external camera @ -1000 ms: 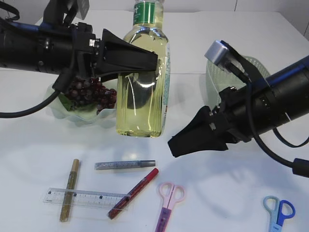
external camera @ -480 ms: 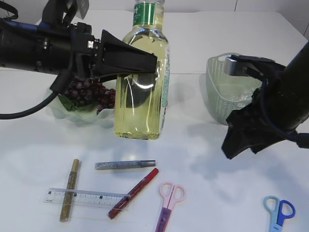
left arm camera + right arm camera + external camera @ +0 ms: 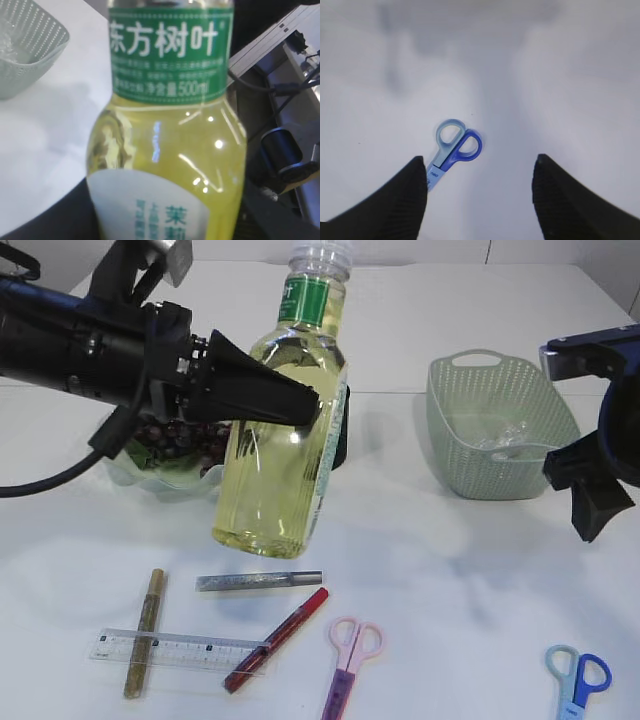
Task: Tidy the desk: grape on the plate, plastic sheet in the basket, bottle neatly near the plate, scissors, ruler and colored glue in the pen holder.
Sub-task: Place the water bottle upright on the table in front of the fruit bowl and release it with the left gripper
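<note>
My left gripper (image 3: 312,415) is shut on the bottle (image 3: 272,455), a clear bottle of yellow drink with a green label. It hangs tilted above the table, cap leaning right, and fills the left wrist view (image 3: 167,150). Behind it the grape (image 3: 160,435) lies on the pale green plate (image 3: 170,482). The plastic sheet (image 3: 505,437) sits in the green basket (image 3: 500,390). My right gripper (image 3: 590,502) hovers open at the right edge, over the blue scissors (image 3: 452,147). The ruler (image 3: 175,650) lies at the front left, crossed by a gold glue pen (image 3: 145,632). The pen holder is mostly hidden behind the bottle.
A silver glue pen (image 3: 258,581) and a red glue pen (image 3: 277,638) lie at the front centre. Pink scissors (image 3: 350,660) lie beside them and the blue scissors (image 3: 578,680) at the front right corner. The basket's rim (image 3: 30,47) shows in the left wrist view.
The bottle has left the table and tipped, its base swinging left and forward. My right arm has pulled back from the middle to the right edge, still open.
</note>
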